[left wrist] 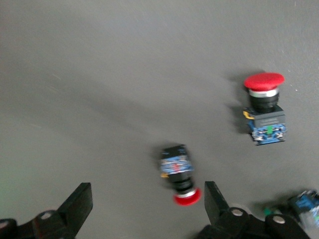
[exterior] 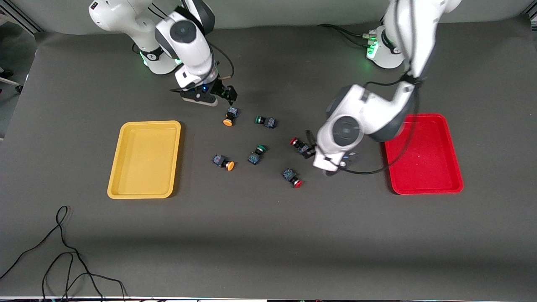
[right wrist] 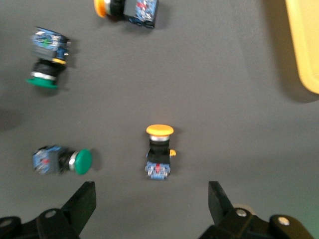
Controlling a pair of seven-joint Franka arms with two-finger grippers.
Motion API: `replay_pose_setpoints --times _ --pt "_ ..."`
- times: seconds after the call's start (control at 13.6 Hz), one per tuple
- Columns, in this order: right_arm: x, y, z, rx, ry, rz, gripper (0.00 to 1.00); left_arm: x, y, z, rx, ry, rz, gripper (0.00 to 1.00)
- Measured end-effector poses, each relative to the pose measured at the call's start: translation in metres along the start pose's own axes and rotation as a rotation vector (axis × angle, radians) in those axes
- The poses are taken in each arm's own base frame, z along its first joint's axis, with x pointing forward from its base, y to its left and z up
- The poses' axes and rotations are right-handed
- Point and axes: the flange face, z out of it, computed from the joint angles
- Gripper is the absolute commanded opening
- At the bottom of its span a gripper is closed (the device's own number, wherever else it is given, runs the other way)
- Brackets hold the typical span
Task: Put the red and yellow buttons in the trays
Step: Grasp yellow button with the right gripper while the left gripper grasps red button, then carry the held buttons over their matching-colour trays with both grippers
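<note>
Left gripper fingers spread over a red button; right gripper fingers spread, empty.

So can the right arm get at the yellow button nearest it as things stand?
Probably yes: the right gripper is open well above that yellow button, with bare mat around it and no neighbour touching.

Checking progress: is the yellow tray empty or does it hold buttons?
Empty. The yellow tray shows only bare floor; both orange-yellow buttons lie on the table.

Both arms well above the table – jaws wide open.
</note>
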Motion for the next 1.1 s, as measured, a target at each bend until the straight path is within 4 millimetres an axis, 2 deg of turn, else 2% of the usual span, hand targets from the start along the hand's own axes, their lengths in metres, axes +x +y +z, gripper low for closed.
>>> replay_pose_setpoints --times 0.15,0.37,0.51,0.59,0.66,0.81,0.88,1.1 --pt "0.003 -0.001 0.039 -0.008 0.005 0.01 1.0 -0.012 0.014 0.026 -0.031 0.008 -0.057 0.99" --pt "0.003 0.002 0.09 -0.031 0.004 0.017 1.0 -0.007 0.018 0.054 -0.04 0.004 -0.093 0.96" --pt "0.003 0.004 0.111 -0.046 0.001 0.019 1.0 -0.008 0.018 0.074 -0.035 0.0 -0.092 0.95" --pt "0.004 0.005 0.116 -0.052 0.0 0.019 0.92 -0.012 0.017 0.084 -0.039 0.002 -0.086 0.89" --pt "0.004 0.004 0.119 -0.052 0.0 0.019 0.76 -0.016 0.016 0.093 -0.042 0.005 -0.081 0.75" --pt "0.006 0.001 0.118 -0.047 0.003 0.019 0.41 -0.021 0.014 0.104 -0.039 0.005 -0.075 0.17" --pt "0.006 -0.001 0.117 -0.044 0.004 0.019 0.3 -0.021 0.015 0.103 -0.044 0.009 -0.072 0.0" --pt "0.006 -0.001 0.116 -0.042 0.005 0.018 0.27 -0.021 0.015 0.098 -0.042 0.016 -0.064 0.0"
